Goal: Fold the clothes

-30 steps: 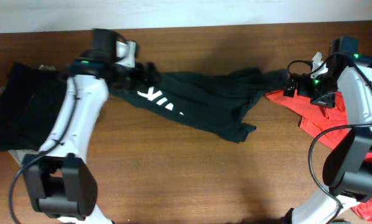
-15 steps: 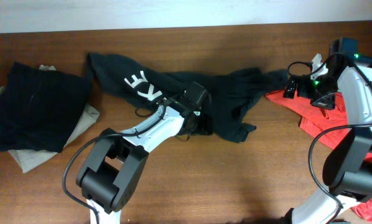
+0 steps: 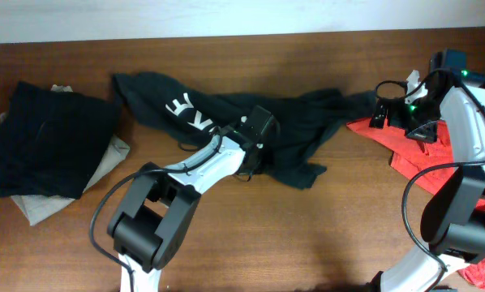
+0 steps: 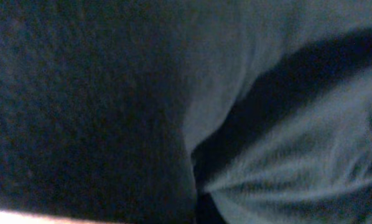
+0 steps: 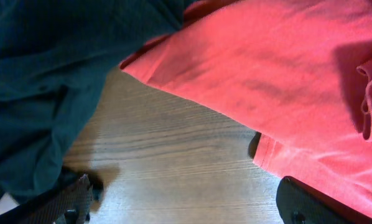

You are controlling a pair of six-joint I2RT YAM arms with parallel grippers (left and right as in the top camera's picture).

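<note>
The clothes' main piece, a very dark green-black T-shirt point(image 3: 291, 122) with a white chest mark point(image 3: 186, 114), lies crumpled across the middle of the table. My left gripper point(image 3: 257, 136) presses down on the shirt's middle and is shut on its cloth. The left wrist view is filled with that dark fabric point(image 4: 285, 124), its folds running to a pinch at the bottom edge; the fingers themselves are hidden. My right gripper point(image 5: 189, 205) hangs open over where the shirt's right end point(image 5: 43, 81) meets a red garment point(image 5: 267, 81). From overhead, the right gripper point(image 3: 382, 109) is at the shirt's far right tip.
A black garment point(image 3: 48, 138) lies on a beige one point(image 3: 40, 207) at the table's left end. The red garment point(image 3: 405, 146) spreads under the right arm, and another red piece point(image 3: 482, 272) shows at the bottom right corner. The table's far edge point(image 3: 242, 34) meets a white wall.
The left arm swung from the shirt's left end to its middle and its gripper shut there. The shirt's lower right edge shifted slightly. The right arm stayed still.
</note>
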